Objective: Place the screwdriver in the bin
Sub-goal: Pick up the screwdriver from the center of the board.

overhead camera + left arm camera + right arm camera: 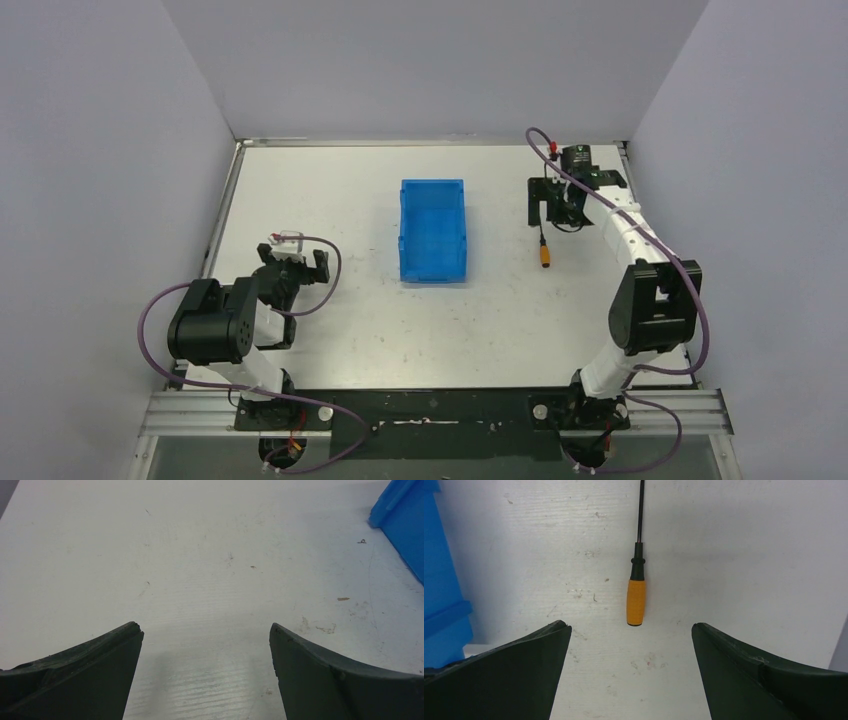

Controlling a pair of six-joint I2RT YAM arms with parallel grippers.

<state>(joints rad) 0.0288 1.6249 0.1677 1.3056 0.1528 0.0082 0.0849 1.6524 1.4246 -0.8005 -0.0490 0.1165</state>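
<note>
White bench (350,330): flat, scuffed and speckled, enclosed by pale walls on three sides; carries all items below.

Right arm (640,300): white and black, reaching towards the far right part of the bench, with a purple cable along it.

Left arm (215,325): same make, folded low near its base at the near left.

Blue bin (434,272): rectangular, open-topped, plastic, with sloped walls; stands upright mid-bench between the two arms, long side running near to far. Nothing shows inside it.

Right pincer (555,215): dark fingers spread wide, holding nothing; sits over the far end of the screwdriver. In the right wrist view the handle's butt lies in the gap between the fingertips, touching neither.

Left pincer (295,262): fingers spread apart, holding nothing, bare bench between them, left of the bin and well apart from it.

Screwdriver (545,252): orange handle, thin black shaft; lies flat on the bench to the right of the bin, outside it and not touching it, handle towards the near edge, shaft pointing away.
</note>
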